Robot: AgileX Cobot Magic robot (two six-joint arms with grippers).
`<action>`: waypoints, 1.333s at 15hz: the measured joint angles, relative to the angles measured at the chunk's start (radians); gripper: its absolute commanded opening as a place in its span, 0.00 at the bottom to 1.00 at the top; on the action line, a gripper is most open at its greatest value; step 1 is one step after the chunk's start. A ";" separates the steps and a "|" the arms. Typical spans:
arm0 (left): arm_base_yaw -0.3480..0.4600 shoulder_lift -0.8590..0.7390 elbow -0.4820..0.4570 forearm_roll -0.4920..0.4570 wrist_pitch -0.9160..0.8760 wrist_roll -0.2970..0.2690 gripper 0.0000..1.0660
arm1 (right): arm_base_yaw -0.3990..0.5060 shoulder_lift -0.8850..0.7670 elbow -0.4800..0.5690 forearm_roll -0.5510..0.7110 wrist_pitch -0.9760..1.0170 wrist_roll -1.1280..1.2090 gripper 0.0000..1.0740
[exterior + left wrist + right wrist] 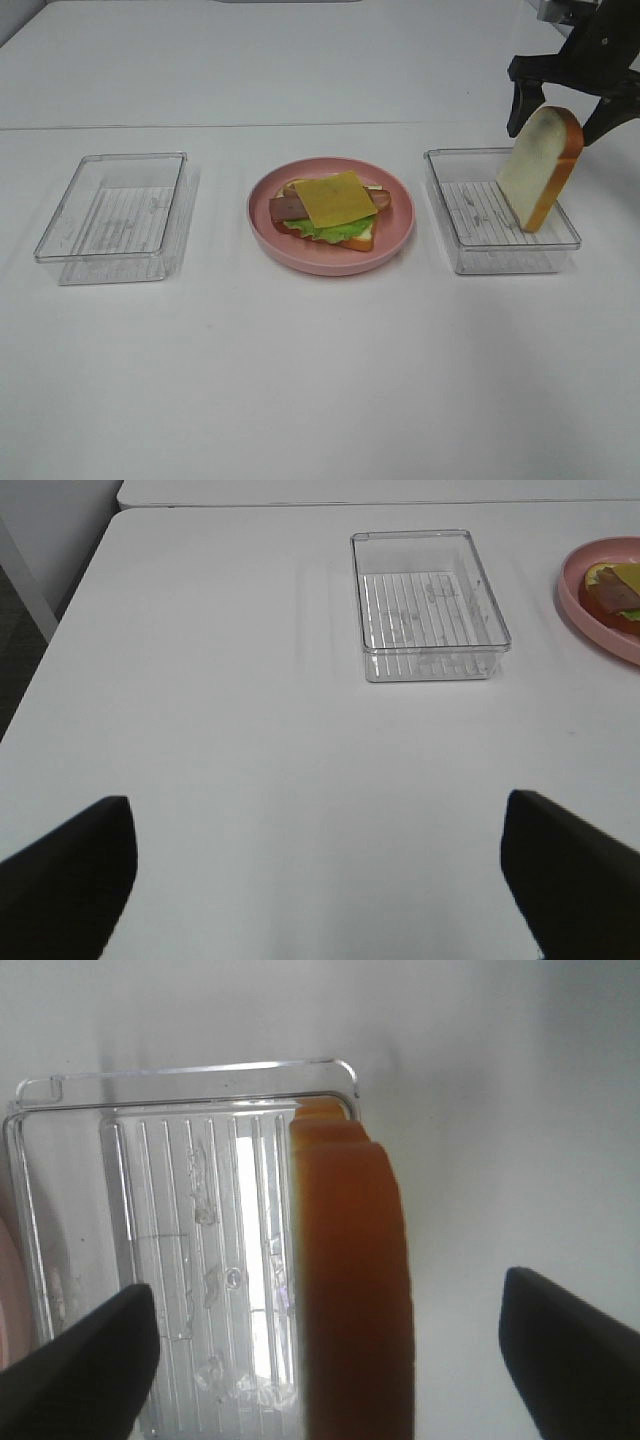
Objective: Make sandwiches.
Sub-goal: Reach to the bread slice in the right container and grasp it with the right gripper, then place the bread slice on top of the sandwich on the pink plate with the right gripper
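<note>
R gripper (568,108) is up in the top right of the overhead view, jaws spread wide, sitting right over the top crust of the bread slice (540,166). In the R wrist view the two fingers (85,1365) are way out on either side of the slice (352,1280), not touching it, so afaict it's got nothing in hand. The slice stands on edge, leaning a bit, at the right end of the right tray (455,235), lower edge down inside it.

L gripper (318,880) is also wide open and holding nothing, just hanging over bare table; the left tray (430,665) sits well ahead of it in that view.

Mid frame overhead: plate (400,240) with the half-built sandwich (333,208), bread on the bottom, then lettuce, bacon, cheese on top. No top slice yet, so imo the standing slice is the lid.

Handling guess: toy bread looks light and foamy, prob squishy with a smooth crust. I'd pinch across the two flat faces near the top crust, not edge to edge, and go gentle since a hard squeeze could deform it or pop it out. It's tall and leaning, so a nudge from one finger could tip it over before the jaws close. The stack on the plate is loose too, and the cheese could slide if the slice drops hard.
</note>
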 measured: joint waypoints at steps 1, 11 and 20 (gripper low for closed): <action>0.000 0.000 0.000 0.000 0.000 0.000 0.85 | 0.000 0.003 0.000 0.000 -0.002 0.000 0.77; 0.000 0.000 0.000 0.000 0.000 0.000 0.85 | 0.000 0.048 0.000 0.015 -0.007 -0.009 0.21; 0.000 0.000 0.000 0.000 0.000 0.000 0.85 | 0.002 -0.075 0.001 0.078 0.022 -0.011 0.00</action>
